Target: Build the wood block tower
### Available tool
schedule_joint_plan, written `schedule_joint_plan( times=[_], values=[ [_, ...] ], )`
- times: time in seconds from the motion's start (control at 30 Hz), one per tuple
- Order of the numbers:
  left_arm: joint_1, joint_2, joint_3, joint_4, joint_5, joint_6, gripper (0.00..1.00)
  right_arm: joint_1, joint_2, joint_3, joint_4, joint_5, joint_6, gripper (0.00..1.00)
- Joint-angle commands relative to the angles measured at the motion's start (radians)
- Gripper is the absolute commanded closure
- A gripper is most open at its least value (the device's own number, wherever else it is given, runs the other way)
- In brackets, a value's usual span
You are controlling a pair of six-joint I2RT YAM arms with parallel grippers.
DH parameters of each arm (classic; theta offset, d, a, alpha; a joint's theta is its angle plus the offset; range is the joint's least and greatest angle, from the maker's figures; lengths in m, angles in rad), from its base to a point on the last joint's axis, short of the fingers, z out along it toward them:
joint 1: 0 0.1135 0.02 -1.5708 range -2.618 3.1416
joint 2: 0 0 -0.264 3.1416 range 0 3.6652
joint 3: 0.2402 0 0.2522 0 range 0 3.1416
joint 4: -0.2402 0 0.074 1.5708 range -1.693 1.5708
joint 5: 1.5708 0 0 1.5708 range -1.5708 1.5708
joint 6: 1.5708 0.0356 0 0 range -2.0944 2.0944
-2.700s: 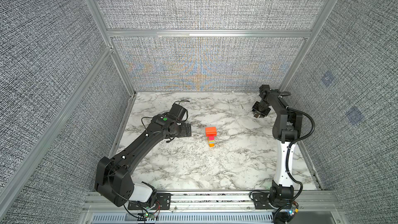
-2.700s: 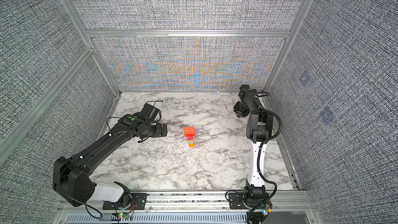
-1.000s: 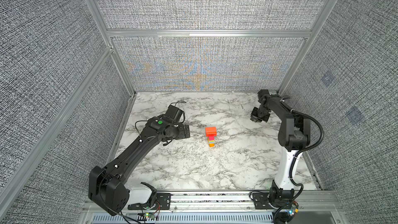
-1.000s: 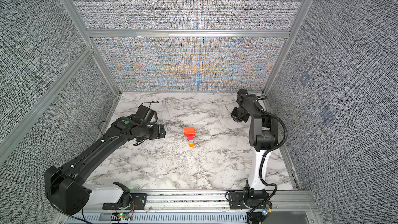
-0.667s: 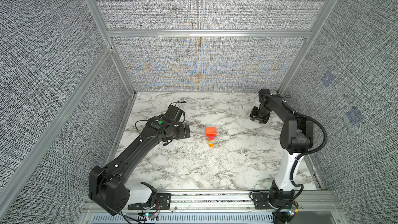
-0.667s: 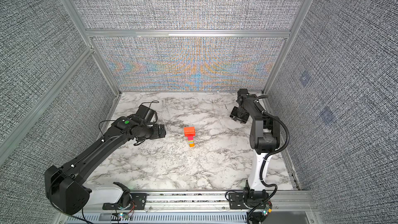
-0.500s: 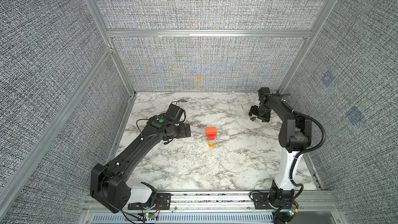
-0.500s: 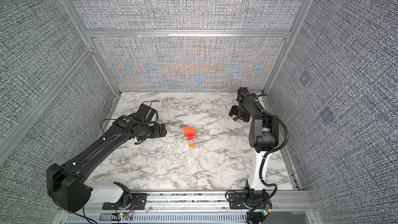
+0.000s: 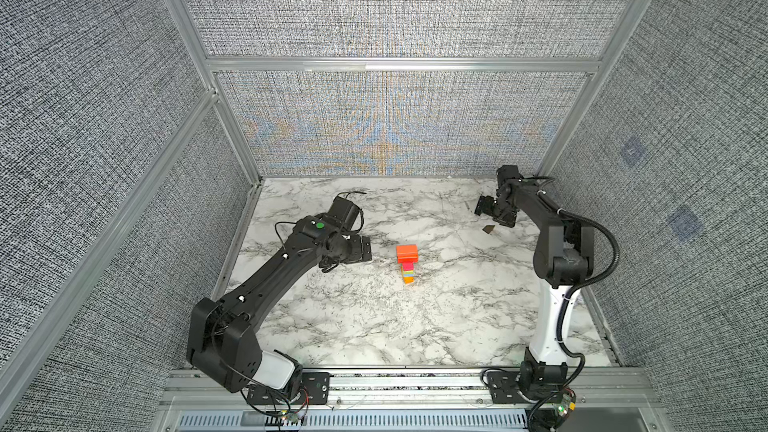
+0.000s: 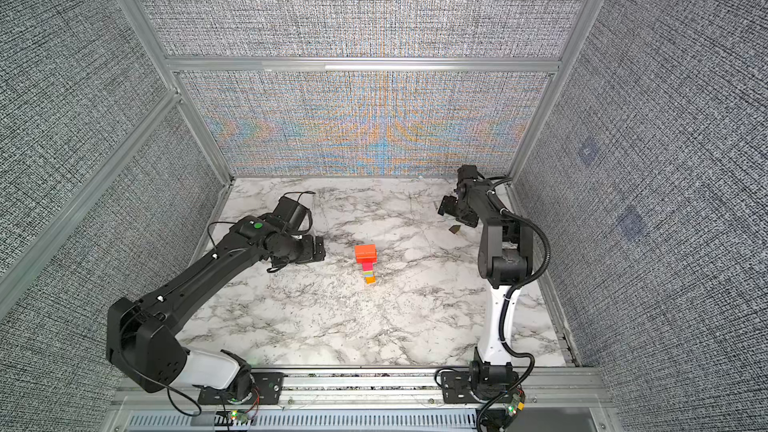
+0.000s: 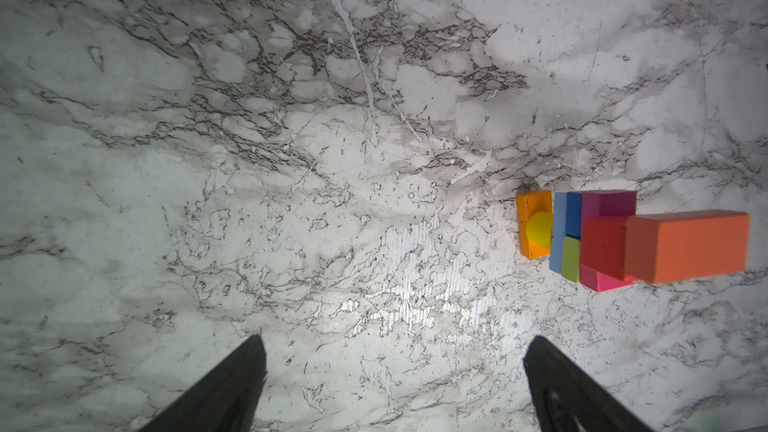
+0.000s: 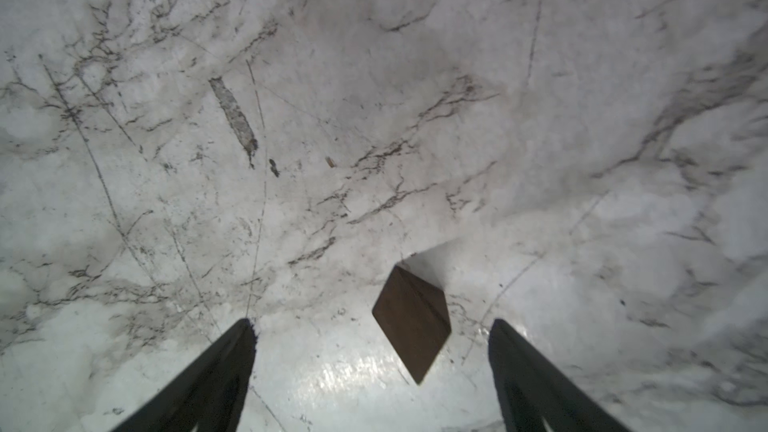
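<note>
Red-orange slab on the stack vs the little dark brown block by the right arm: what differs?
Colour: the wide red-orange wooden slab is bright, the small dark brown wooden block dull. Size: the slab looks larger than the brown block. Place: the slab tops the column of painted blocks; the brown block lies alone on the marble table. Both are angular blocks, neither held.

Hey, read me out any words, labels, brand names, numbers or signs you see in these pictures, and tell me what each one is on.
No readable text in any view.
green dot on the left arm: plain, no lettering.
wood block tower and dark brown block: plain faces, no print.
Two faint square marks on the side wall: too faint to read.
</note>
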Motion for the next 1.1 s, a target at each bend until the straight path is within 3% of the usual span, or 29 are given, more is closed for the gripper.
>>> schedule_joint_plan(
  times=[0.0, 0.37, 0.73, 1.07],
  values=[
    [0.002, 0.007, 0.013, -0.016, 0.001, 0.006, 0.01, 0.0, 0.027, 0.026, 0.02, -0.056, -0.026, 0.1],
    [0.002, 0.007, 0.001, -0.011, 0.01, 0.001, 0.01, -0.003, 0.052, 0.017, 0.027, -0.153, -0.058, 0.11],
    [0.002, -0.048, -0.051, 0.01, 0.023, -0.009, 0.01, 0.006, -0.014, -0.094, 0.032, -0.142, -0.065, 0.16],
    [0.002, -0.073, -0.068, 0.021, 0.032, -0.013, 0.01, 0.006, -0.062, -0.096, -0.063, 0.019, -0.034, 0.14]
  ],
)
